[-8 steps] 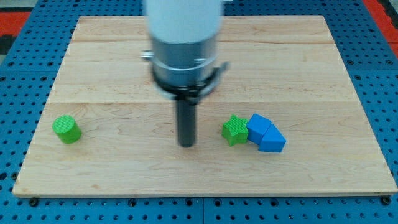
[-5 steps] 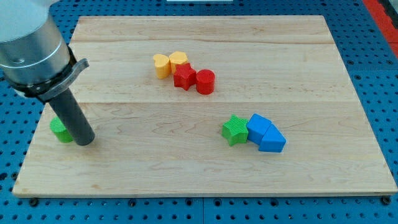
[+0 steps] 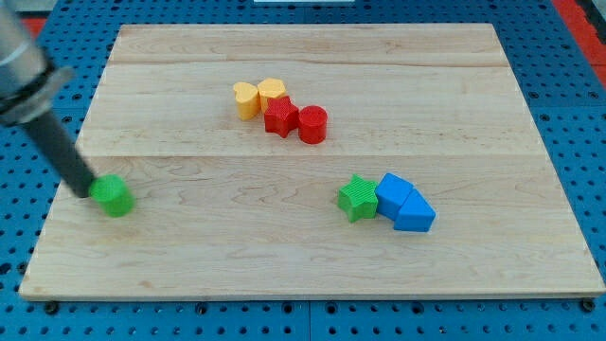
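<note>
My tip [image 3: 83, 189] rests at the view's left side of the board, touching the left side of the green cylinder [image 3: 115, 196]. The dark rod slants up toward the view's top left. Far to the right a green star [image 3: 357, 198] sits against two blue blocks [image 3: 404, 203]. Near the top centre a yellow heart [image 3: 246, 99], a yellow block [image 3: 273, 92], a red star [image 3: 280, 116] and a red cylinder [image 3: 312, 124] huddle together.
The wooden board [image 3: 312, 256] lies on a blue pegboard table [image 3: 19, 284]. Its left edge is just beyond my tip.
The rod swept from the board's centre to the far left, passed the green cylinder, and now stands on its left side. The cylinder has shifted slightly to the right.
</note>
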